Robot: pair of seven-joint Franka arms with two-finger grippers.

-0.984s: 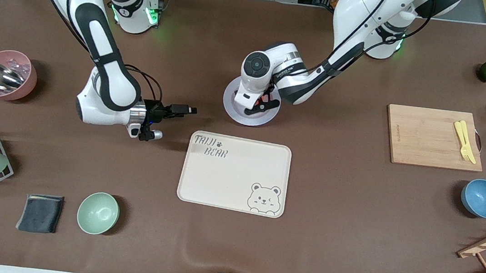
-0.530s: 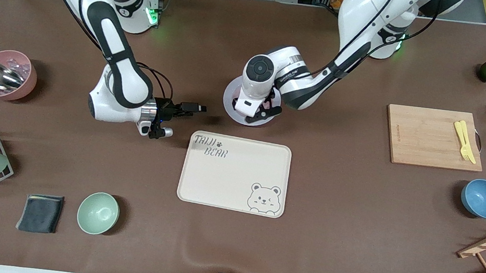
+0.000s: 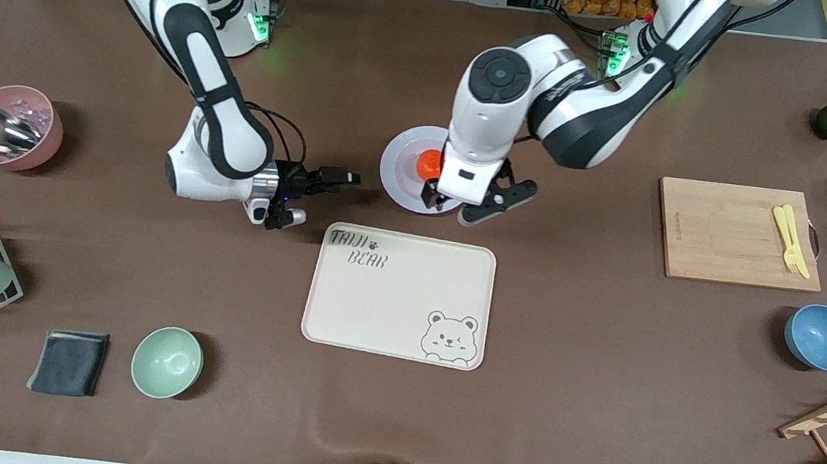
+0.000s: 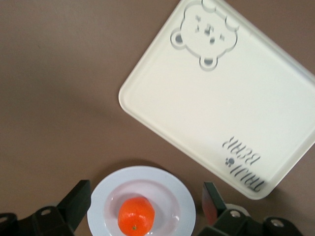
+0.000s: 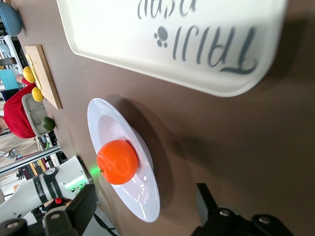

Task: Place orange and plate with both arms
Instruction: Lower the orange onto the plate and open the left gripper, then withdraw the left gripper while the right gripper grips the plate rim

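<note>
orange (image 3: 430,162) rests in plate (image 3: 398,172), farther from camera than bear tray (image 3: 398,294). left gripper (image 3: 472,206) over plate edge, jaws released. right gripper (image 3: 326,175) beside plate, jaws wide, empty. step: plate pickup. next: right jaws must close on rim.

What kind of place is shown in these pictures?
Probably a robotics lab set up as a mock kitchen: two arms fixed at a covered table, with a bear-print tray, cutting board and bowls laid out.

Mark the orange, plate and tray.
orange (image 3: 429,162), front view, the visible part of its skin.
plate (image 4: 103,193), left wrist view, bare white rim.
tray (image 3: 397,308), front view, bare cream middle.
</note>
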